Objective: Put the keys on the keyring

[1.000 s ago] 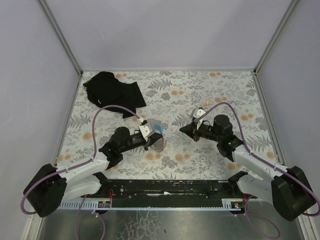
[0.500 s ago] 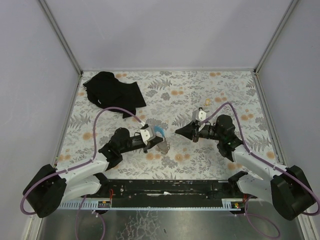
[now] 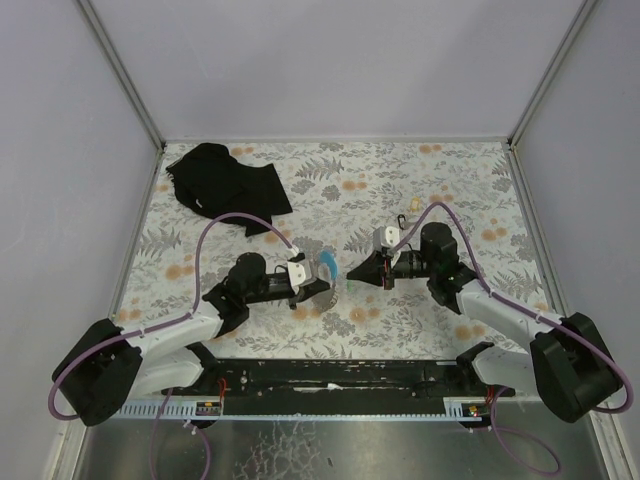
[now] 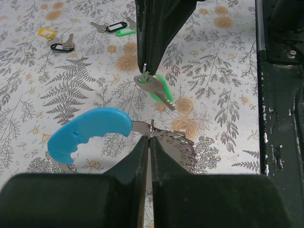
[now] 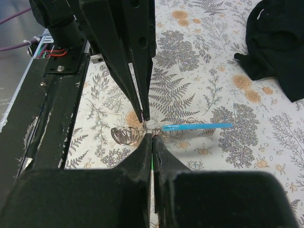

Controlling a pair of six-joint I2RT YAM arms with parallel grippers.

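Both closed: left jaws pinch the keyring (image 4: 90, 133) at its grey loop (image 4: 178, 137); right jaws hold a green-tagged key (image 4: 152, 88) just beyond, 12 o'clock, shank toward 4 o'clock.

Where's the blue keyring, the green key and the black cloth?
keyring (image 4: 90, 130), left wrist view, its blue handle.
key (image 4: 153, 88), left wrist view, its metal blade.
cloth (image 3: 225, 185), top view, its middle.

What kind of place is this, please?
Probably a robot test cell in a lab: plain walls enclose a floral-covered table, with the left arm and right arm bolted to a metal rail.
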